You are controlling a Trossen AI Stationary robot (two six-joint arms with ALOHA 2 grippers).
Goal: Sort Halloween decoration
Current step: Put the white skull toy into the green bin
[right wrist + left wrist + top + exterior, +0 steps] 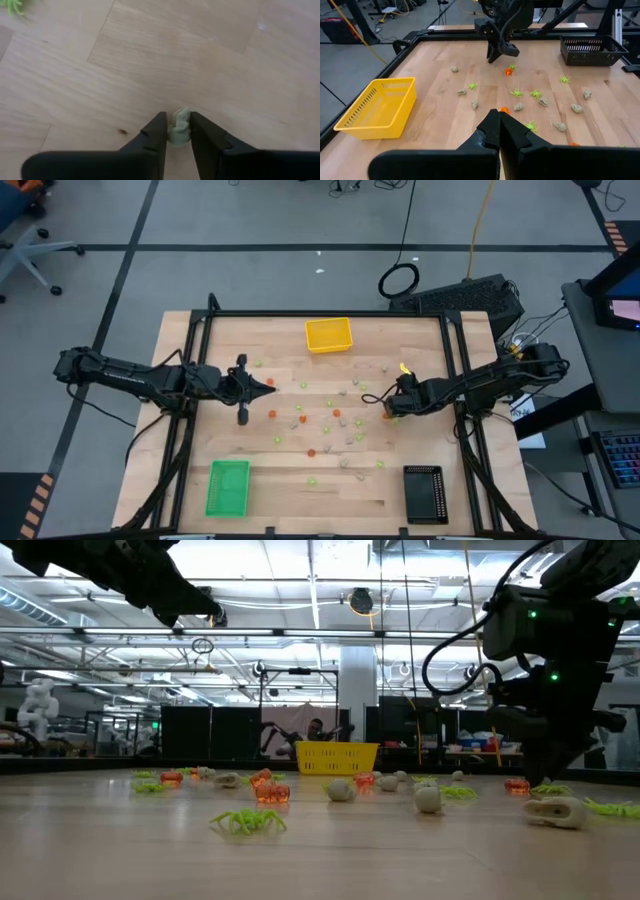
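Observation:
Many tiny orange, light green and pale beige-grey decoration pieces [325, 425] lie scattered over the middle of the wooden table. My left gripper [500, 114] is raised above the table's left half [268, 384], shut and empty. My right gripper [177, 122] points down at the table's right half [388, 405], part open around a pale beige-grey piece [180, 127]. An orange piece [508, 71] and a green one [513, 66] lie right beside it. My left gripper holds nothing between its fingertips. It is lifted clear, high above the table. My right gripper has the pale piece [180, 120] between its two fingertips, coming from above and pointing down. Whether the piece still rests on the wood, I cannot tell.
A yellow tray [329, 335] stands at the far edge, a green tray [227, 487] at the near left and a black tray [424, 494] at the near right. Dark frame rails [190, 420] run along the table's sides.

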